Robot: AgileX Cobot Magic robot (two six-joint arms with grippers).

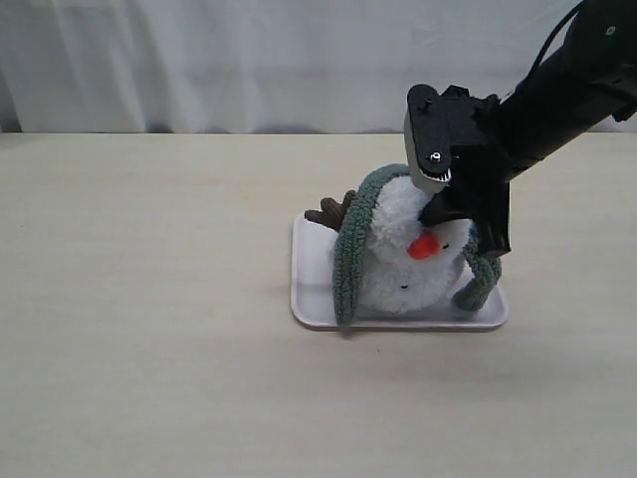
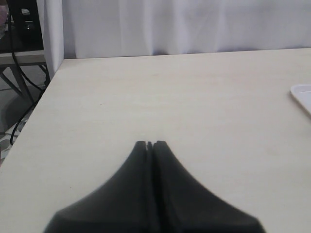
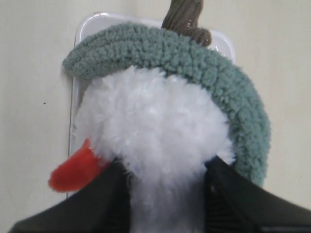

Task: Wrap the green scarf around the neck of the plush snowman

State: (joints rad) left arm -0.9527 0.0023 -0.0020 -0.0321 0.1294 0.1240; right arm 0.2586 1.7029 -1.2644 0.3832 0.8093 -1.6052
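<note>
- Arching over the far side of the plush snowman (image 1: 398, 274), the green scarf (image 1: 350, 249) was seen draped rather than wrapped. One end hung down to the near rim of the white tray (image 1: 309, 299), and the other trailed beside the right gripper (image 1: 453, 214).
- The snowman was found on the tray, near the middle of the bench and well away from every edge. Its orange nose (image 1: 424, 245) was turned toward the near edge, and a brown twig arm (image 1: 333, 211) showed behind the scarf.
- Whether the scarf was seated in the neck or lay higher on the head could not be told.
- In the right wrist view, the white plush of the head was pinched between the right gripper's fingers (image 3: 243, 204), so the gripper was judged to be closed on the snowman.
- The left gripper (image 2: 150, 145) was held over bare bench with its jaws pressed together on nothing. Only a corner of the tray was in its view, so no support was being given.
- The scarf could be shed over the head, because its ends were not crossed and nothing pinned them.
- The trailing end could be snagged by the right gripper's fingers if they were withdrawn.
- The snowman could be toppled, or the tray dragged, if the pinched plush were pulled sideways.
</note>
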